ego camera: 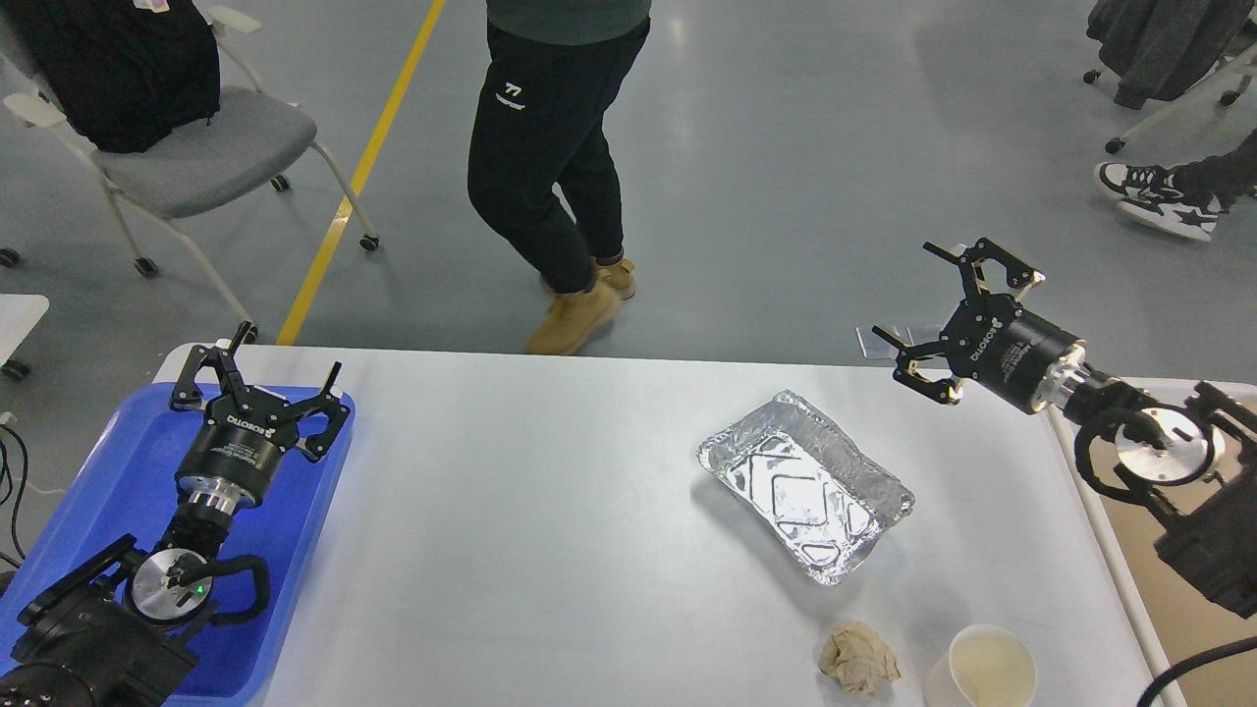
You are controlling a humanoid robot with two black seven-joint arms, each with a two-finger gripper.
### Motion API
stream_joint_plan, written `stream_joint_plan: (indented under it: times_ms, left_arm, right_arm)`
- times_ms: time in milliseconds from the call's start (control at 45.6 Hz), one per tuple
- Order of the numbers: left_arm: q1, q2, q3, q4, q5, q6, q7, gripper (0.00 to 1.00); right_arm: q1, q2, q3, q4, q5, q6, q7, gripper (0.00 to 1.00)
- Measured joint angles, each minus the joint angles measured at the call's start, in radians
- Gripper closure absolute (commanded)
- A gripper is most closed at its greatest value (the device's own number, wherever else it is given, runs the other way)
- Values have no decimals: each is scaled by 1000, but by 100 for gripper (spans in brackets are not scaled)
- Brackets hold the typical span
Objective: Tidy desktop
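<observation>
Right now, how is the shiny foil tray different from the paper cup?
The foil tray is silver, crinkly and rectangular; the paper cup is white, smooth and round. The tray is wide and shallow; the cup is smaller across. Both sit open side up on the desktop, and the tray looks empty.

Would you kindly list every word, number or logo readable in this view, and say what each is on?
"ROBOTIQ": white lettering on the left gripper.
"ROBOTIQ": white lettering on the right gripper.
"77": white logo on the person's trousers, likely but small.
The smaller print under each gripper's brand name is too blurred to read.
</observation>
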Motion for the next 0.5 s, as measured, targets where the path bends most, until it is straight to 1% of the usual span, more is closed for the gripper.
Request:
stream_joint_plan:
  times_ms: [263,395,505]
  left_arm:
    - [0,0,0,0,0,0,0,1]
    - [0,0,0,0,0,0,0,1]
    - [0,0,0,0,0,0,0,1]
  right_arm:
    - [127,-207,-250,130,-64,-3,-1,0]
    - [240,-307,-419,201,-102,-4,-1,0]
    - [367,-382,-598,262,-134,-3,-1,0]
